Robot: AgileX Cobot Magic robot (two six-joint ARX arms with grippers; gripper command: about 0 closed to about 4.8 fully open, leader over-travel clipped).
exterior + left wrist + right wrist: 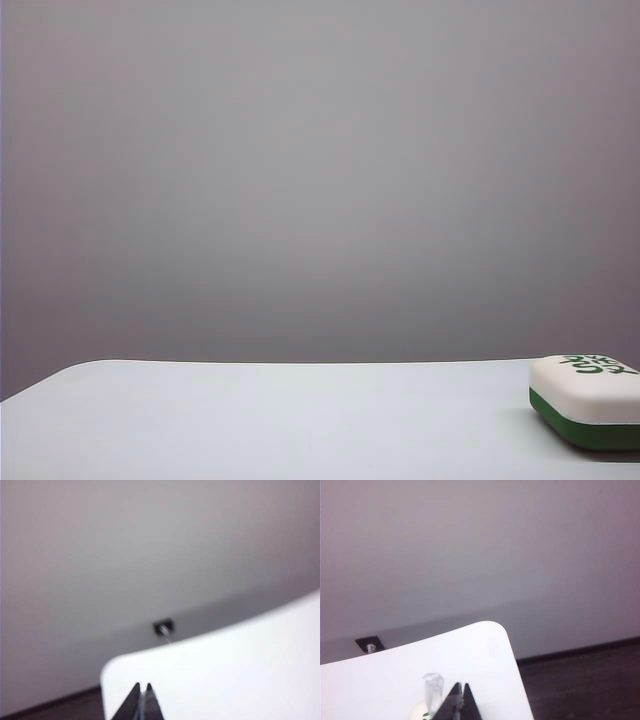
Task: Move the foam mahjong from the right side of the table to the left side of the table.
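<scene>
The foam mahjong (588,400) lies flat on the right side of the worktop (280,420), white layer up and dark green layer below, and the exterior view's right edge cuts off part of it, so the green character on its top shows only in part. In the right wrist view a small pale sliver with a green speck, the block's edge (420,712), peeks out at the frame's border just beside the right gripper (460,686), mostly hidden and blurred. A translucent bit near it is too unclear to name. The right gripper hovers over the worktop near a rounded corner, its dark jaws pressed together with nothing between them. The left gripper (141,686) hangs over another rounded corner of the worktop, jaws likewise clenched and bare. Neither arm appears in the exterior view. A small dark fitting (163,627) sits on the grey wall beyond, out of focus.
</scene>
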